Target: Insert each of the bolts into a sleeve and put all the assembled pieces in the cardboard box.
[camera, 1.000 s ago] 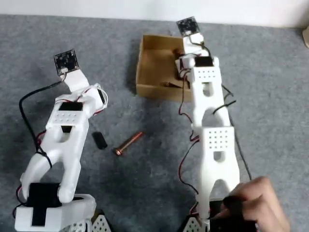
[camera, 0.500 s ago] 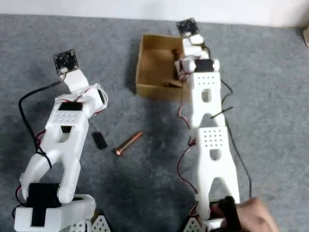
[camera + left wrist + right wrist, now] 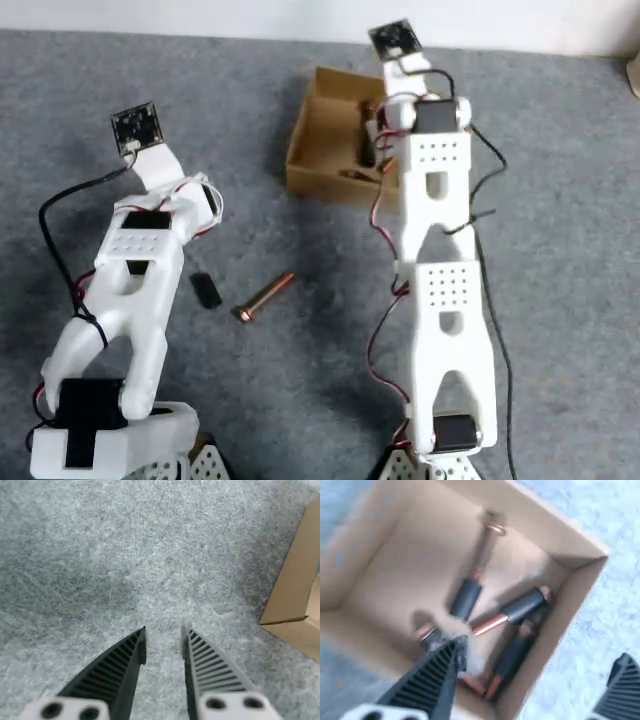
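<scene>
High view shows one loose bolt lying on the grey worktop between the two arms. A black sleeve lies just beside its head end but apart from it. Both lie close to the left arm's forearm, nearer its wrist than its base. The cardboard box sits farther back, and the right arm extends over its right side. In the right wrist view the right hand hangs above the open box with its fingers spread wide, holding nothing. Below it the assembled pieces lie on the box floor, several copper bolts each in a dark sleeve, crossing one another toward one corner. In the left wrist view the left hand is over bare worktop, its fingers a little apart and gripping nothing. A corner of the box is near it but not touching.
</scene>
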`<move>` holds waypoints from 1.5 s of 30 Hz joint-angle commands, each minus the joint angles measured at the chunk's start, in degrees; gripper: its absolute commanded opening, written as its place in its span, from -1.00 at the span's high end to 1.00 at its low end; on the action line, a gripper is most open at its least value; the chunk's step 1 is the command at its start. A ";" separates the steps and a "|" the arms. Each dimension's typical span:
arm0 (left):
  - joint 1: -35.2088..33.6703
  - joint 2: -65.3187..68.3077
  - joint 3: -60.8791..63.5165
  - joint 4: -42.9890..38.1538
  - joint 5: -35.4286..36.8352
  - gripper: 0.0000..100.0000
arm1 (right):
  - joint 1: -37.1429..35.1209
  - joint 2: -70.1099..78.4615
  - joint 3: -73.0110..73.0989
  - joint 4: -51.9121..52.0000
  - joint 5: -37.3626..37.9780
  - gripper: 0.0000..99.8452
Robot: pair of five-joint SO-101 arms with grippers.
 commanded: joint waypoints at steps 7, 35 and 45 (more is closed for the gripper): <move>-0.84 -0.66 -6.11 5.89 -0.35 0.74 | -4.62 -31.52 -6.90 3.56 0.35 0.20; -16.48 -57.27 15.60 27.87 -19.52 0.74 | -44.35 -81.71 117.23 -20.00 18.73 0.20; -17.54 -57.36 19.56 27.52 -18.55 0.74 | -44.26 -81.63 130.24 -33.54 25.85 0.20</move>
